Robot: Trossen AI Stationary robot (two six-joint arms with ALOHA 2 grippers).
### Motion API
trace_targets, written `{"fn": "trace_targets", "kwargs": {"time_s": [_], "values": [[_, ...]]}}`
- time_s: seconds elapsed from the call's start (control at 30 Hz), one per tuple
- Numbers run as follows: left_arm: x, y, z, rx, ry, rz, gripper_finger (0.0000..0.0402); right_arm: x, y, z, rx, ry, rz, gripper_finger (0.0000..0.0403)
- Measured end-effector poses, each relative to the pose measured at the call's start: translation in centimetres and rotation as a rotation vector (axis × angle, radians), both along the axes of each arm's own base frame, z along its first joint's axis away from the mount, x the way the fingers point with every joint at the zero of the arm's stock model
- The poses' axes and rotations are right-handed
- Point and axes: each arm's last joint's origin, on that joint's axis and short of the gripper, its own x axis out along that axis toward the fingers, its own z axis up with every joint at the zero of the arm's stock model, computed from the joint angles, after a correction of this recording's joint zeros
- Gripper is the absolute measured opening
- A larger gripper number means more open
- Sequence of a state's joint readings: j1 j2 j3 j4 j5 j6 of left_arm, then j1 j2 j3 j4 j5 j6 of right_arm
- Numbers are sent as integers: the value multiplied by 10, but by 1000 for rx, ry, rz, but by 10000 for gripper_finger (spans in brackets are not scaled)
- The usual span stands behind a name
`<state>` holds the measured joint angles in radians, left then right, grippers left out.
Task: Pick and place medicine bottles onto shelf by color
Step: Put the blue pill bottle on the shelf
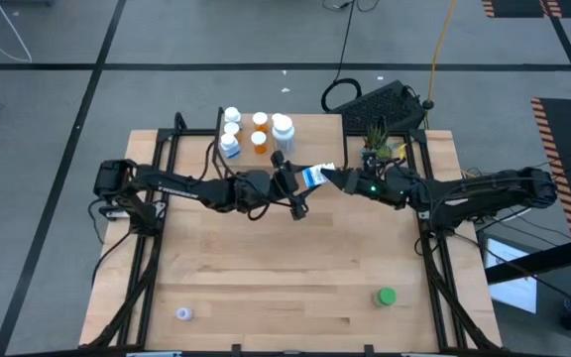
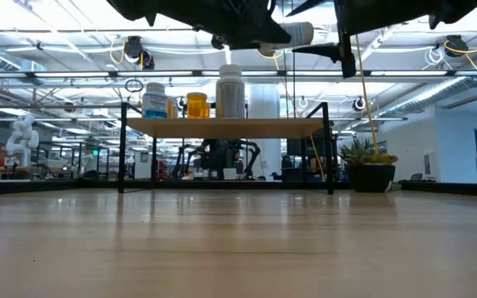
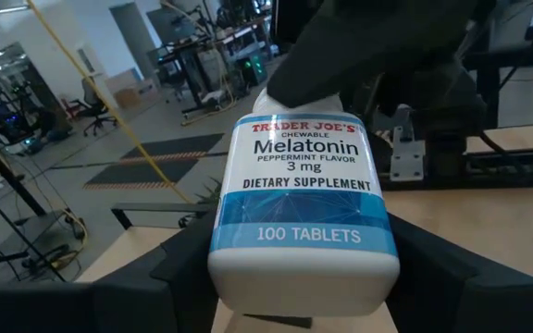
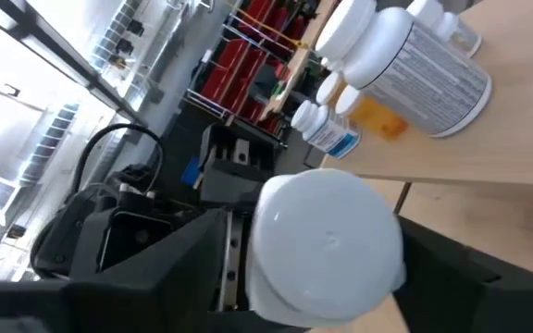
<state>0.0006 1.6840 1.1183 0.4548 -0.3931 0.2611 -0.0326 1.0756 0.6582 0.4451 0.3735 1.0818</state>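
I am looking straight down on my tabletop [image 1: 266, 268]. From the left, my left end effector [image 1: 299, 184] reaches to the middle and grips the base of a blue-and-white melatonin bottle [image 1: 314, 177], held lying sideways in the air. Meeting it from the right, my right end effector [image 1: 337, 178] has its fingers around the bottle's white cap [image 4: 327, 242], though I cannot tell if they are clamped. This looks like a handover between arms (probably so the bottle can be regripped for placing). Behind, the shelf [image 1: 315, 124] carries blue-white, orange and white bottles sorted in clusters at its left end. A purple bottle [image 1: 183, 314] and a green-capped bottle [image 1: 387, 296] wait near the front edge.
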Motion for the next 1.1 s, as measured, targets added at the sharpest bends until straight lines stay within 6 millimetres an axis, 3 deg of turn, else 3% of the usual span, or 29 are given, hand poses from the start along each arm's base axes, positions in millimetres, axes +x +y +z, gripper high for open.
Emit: {"fn": "trace_targets", "kwargs": {"time_s": [0.2,0.33,0.47,0.57,0.73,0.83,1.0,1.1], "values": [[0,0,-1,-19,4,-1,241,0,-1,-2,-13,25,6,162],[0,2,-3,-96,-2,-41,261,0,-2,-2,-61,82,7,160],[-9,7,12,-174,-36,-40,312,3,-9,20,-166,244,17,161],[-23,11,13,-226,60,1,356,4,-20,52,-290,387,36,166],[-55,15,33,-261,162,42,393,1,-54,98,-591,703,79,166],[-75,16,41,-275,212,84,396,9,-85,105,-789,876,200,168],[-93,21,57,-256,186,169,396,35,-147,93,-926,933,416,169],[-98,24,56,-275,207,193,397,49,-178,79,-956,950,498,169]]}}
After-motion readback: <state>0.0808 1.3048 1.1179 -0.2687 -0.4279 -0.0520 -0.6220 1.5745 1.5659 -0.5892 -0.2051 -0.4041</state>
